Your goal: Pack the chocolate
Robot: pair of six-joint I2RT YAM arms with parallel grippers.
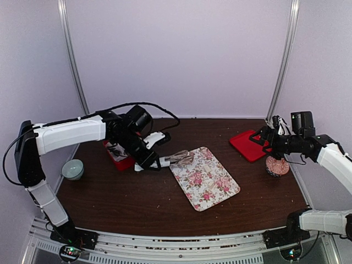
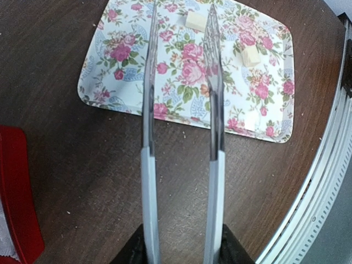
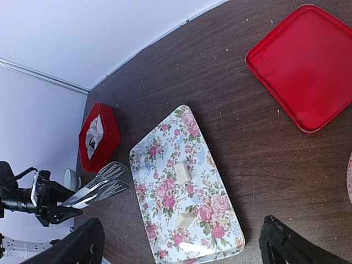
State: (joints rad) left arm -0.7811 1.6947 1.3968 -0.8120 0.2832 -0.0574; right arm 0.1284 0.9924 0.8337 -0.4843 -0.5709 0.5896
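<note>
Two light tan chocolate pieces point(image 3: 183, 171) point(image 3: 185, 220) lie on the rose-printed tray point(image 3: 159, 159). They also show in the left wrist view point(image 2: 196, 21) point(image 2: 251, 55). No dark pieces are clearly visible. My left gripper point(image 1: 144, 157) point(image 2: 181, 250) is shut on the handles of metal tongs point(image 2: 147, 165) point(image 1: 176, 159). The tong arms are spread and empty, with their tips at the tray's left end point(image 1: 204, 179). My right gripper point(image 1: 263, 135) point(image 3: 184, 256) is open and empty, held high at the right.
A red box point(image 1: 118, 154) point(image 3: 99, 137) holding white paper cups stands left of the tray. Its red lid point(image 1: 250, 144) point(image 3: 302, 60) lies at the back right. A patterned bowl point(image 1: 276, 166) sits under the right arm, and a pale bowl point(image 1: 72, 169) sits at the far left.
</note>
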